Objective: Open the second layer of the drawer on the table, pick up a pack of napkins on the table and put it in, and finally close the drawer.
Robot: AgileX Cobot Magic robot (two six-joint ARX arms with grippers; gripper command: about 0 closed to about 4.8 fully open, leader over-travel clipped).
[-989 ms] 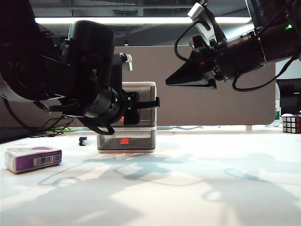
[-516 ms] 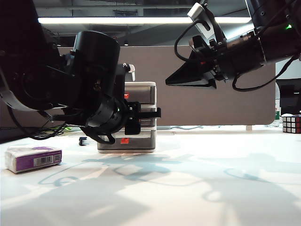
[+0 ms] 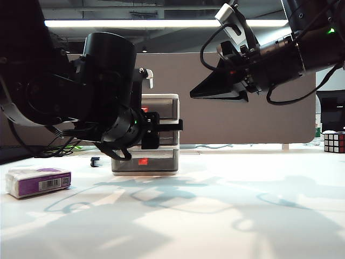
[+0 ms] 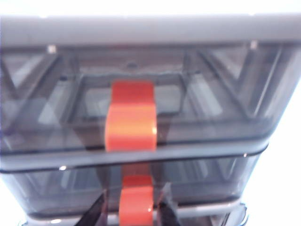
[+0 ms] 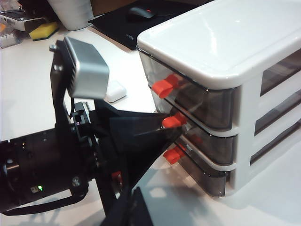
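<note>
Drawer unit (image 3: 159, 135) first: our left gripper (image 4: 135, 214) sits at its front, the two dark fingertips (image 4: 96, 214) standing narrowly either side of the red-orange tab (image 4: 136, 207) of the second layer (image 4: 141, 186). The right wrist view shows the same gripper's tip at that middle tab (image 5: 173, 121), and all three drawers look pushed in. We cannot tell whether the fingertips actually press the tab or only flank it. Our right gripper (image 3: 215, 89) hangs high above the worktop (image 3: 215, 205), to the right of the unit and well apart from it; it is shut. We see the pack of napkins (image 3: 38, 182) lying flat on the worktop, left of the unit and apart from it.
</note>
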